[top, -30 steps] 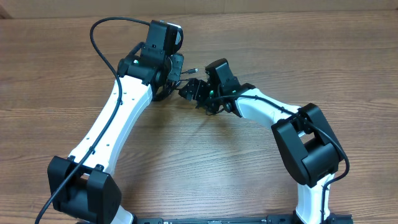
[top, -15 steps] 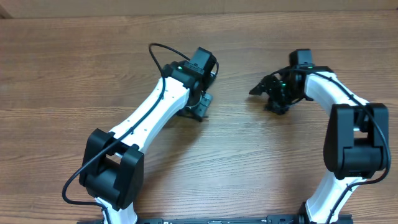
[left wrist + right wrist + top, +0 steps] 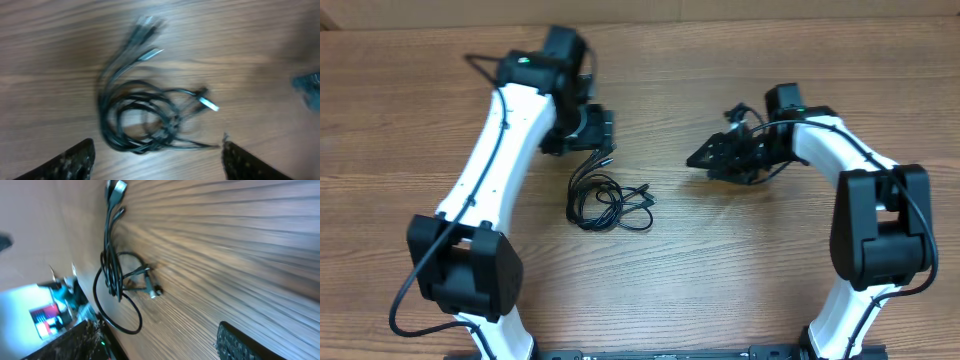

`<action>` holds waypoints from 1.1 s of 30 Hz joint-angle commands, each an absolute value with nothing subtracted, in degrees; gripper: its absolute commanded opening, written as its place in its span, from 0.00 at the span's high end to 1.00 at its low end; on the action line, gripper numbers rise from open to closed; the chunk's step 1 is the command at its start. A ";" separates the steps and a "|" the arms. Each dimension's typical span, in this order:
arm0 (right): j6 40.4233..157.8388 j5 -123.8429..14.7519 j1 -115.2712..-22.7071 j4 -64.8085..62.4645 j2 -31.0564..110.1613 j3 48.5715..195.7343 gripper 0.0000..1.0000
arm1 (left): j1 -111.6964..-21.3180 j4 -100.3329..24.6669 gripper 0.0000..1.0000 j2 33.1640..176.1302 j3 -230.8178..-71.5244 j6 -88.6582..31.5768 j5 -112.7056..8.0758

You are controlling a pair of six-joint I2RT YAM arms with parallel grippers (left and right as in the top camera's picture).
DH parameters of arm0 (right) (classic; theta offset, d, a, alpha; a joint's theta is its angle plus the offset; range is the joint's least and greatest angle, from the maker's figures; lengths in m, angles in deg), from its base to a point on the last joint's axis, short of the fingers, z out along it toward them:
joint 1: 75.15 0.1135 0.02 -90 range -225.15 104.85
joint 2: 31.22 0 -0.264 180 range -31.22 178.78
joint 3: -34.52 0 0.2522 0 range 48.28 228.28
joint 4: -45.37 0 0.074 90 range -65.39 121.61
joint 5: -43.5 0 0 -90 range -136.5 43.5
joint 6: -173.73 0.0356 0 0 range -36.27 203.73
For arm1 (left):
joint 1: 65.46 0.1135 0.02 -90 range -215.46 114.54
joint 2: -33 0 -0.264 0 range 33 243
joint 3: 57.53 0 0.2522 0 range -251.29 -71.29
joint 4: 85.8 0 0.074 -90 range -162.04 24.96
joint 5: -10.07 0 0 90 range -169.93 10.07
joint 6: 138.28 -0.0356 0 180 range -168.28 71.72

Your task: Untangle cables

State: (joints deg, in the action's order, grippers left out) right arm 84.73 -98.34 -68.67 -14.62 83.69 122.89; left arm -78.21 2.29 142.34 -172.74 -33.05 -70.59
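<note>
The cables [image 3: 606, 202] lie on the wooden table as one loose knotted bundle of thin black cords, with several plug ends fanned out toward the left arm. My left gripper [image 3: 590, 138] hangs just above and behind that bundle. In the left wrist view the cables [image 3: 145, 117] lie free on the wood, and the left gripper [image 3: 157, 165] stands open with nothing between its fingers. My right gripper [image 3: 712, 157] is to the right of the bundle, apart from it. The right wrist view shows the cables [image 3: 116, 275] ahead of the open, empty right gripper [image 3: 160, 342].
Bare wood-grain table top [image 3: 740, 270] surrounds the bundle. Both white arms reach in from the near edge, the left arm [image 3: 500, 170] along the left side and the right arm [image 3: 850, 170] along the right. A thick black arm cable [image 3: 485, 62] loops behind the left wrist.
My left gripper has opened and let go of the cables, which now lie on the table, and the left arm swung back to the left. The right gripper moved slightly left.
</note>
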 commanded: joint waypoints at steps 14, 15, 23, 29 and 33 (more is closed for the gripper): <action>88.42 -64.33 -39.12 -12.33 81.99 135.50 0.30 | -68.31 -26.02 0.78 142.56 -135.65 -36.79 -60.90; 88.33 -62.82 -37.24 -12.20 81.99 135.50 0.30 | -67.65 -26.50 0.78 143.28 -135.61 -38.39 -58.85; 88.22 -57.44 -32.26 -12.50 82.05 134.47 0.37 | -65.80 -30.81 0.83 150.51 -135.65 -48.38 -47.03; 88.25 -52.06 -31.54 -15.65 82.05 133.81 0.48 | -65.80 -30.28 0.82 148.98 -136.02 -48.33 -46.85; 88.25 -52.09 -31.45 -16.83 82.05 133.81 0.49 | -65.86 -28.66 0.71 142.34 -136.02 -46.54 -47.53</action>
